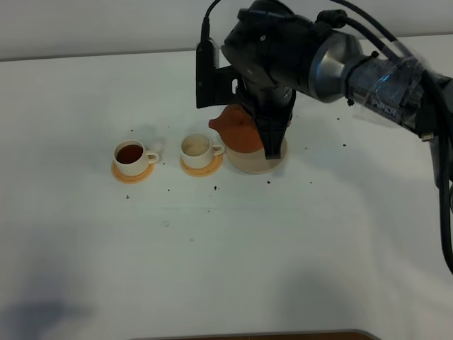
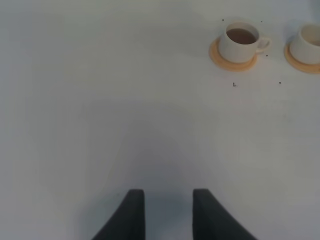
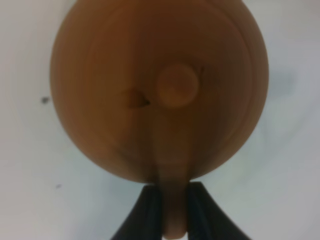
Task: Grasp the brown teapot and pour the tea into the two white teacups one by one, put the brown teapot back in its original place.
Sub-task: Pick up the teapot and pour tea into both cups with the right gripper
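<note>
The brown teapot (image 1: 237,131) is over the pale beige saucer (image 1: 256,166), spout toward the cups; I cannot tell if it rests on it. My right gripper (image 1: 272,145) is shut on its loop handle. The right wrist view shows the lid and knob (image 3: 175,86) from above, with the fingers (image 3: 147,212) on either side of the handle. Two white teacups sit on orange coasters left of the teapot. The left cup (image 1: 131,154) holds dark tea. The right cup (image 1: 198,149) looks pale inside. My left gripper (image 2: 169,210) is open and empty over bare table, far from the cups (image 2: 240,41).
Each cup sits on a small orange-tan coaster (image 1: 132,173) (image 1: 202,168). Small dark specks lie on the white table around the cups and saucer. The right arm (image 1: 368,71) reaches in from the right edge. A wooden edge shows at the table's front (image 1: 283,336).
</note>
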Controlling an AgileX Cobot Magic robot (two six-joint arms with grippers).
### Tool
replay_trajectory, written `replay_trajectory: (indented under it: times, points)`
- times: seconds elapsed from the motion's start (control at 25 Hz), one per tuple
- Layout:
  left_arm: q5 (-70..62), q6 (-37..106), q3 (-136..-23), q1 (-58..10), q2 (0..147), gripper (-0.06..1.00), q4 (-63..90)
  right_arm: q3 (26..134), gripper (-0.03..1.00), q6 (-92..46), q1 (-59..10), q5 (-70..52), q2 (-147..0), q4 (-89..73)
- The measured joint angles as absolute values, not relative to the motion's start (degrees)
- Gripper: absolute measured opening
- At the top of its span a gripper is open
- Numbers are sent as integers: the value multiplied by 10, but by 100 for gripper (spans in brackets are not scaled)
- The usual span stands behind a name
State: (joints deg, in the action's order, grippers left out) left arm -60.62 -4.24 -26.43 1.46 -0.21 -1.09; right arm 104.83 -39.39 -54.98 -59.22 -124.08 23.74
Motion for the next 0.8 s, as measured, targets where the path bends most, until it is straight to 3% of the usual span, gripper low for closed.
replay_trajectory:
  times: [0.8]
  points:
    - [-606,-42,-264,15,-2,28,-11,1028,13,-370,-588,-520,-1275,391]
